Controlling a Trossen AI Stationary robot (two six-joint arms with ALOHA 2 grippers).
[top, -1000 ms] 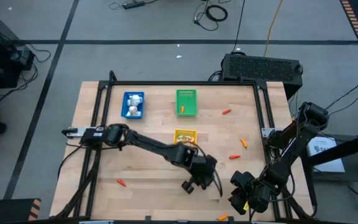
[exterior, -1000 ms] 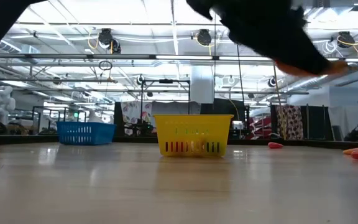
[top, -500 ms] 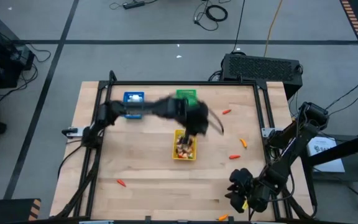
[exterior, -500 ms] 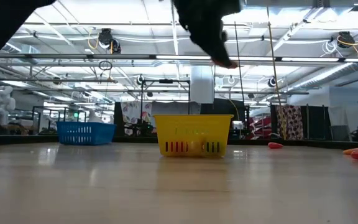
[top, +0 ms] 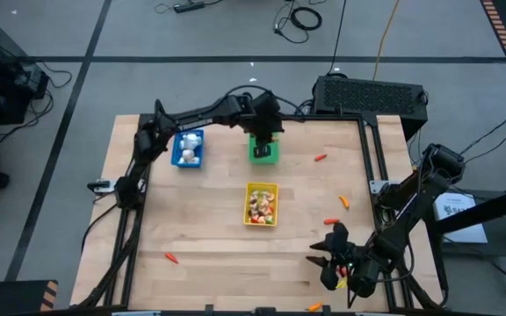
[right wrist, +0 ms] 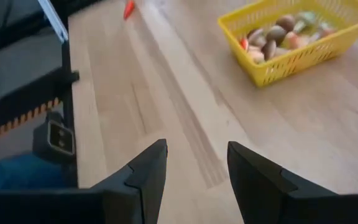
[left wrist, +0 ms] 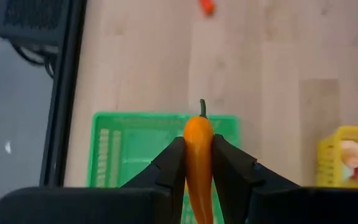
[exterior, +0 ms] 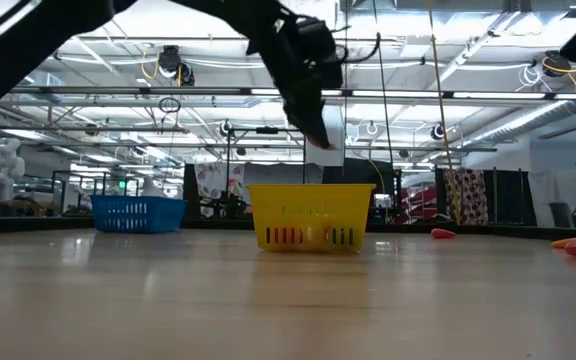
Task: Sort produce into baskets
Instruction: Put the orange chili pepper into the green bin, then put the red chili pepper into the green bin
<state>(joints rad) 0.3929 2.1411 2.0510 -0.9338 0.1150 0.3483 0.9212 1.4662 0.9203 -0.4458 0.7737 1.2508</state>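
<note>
The left gripper (left wrist: pixel 197 163) has swung from the table's near side to above the green basket (top: pixel 264 147), jaws clamped on an orange pepper (left wrist: pixel 197 149). Releasing well means centring it over the basket first. The right gripper (right wrist: pixel 195 171) waits near the table's corner, jaws apart. No writing is readable.

We are in a large industrial lab hall: past the pale wooden table (exterior: pixel 268 300) we see white steel ceiling trusses (exterior: pixel 168 95), hanging cable reels (exterior: pixel 171 62), and grey concrete floor (top: pixel 191 35) strewn with black cables (top: pixel 301 17).
</note>
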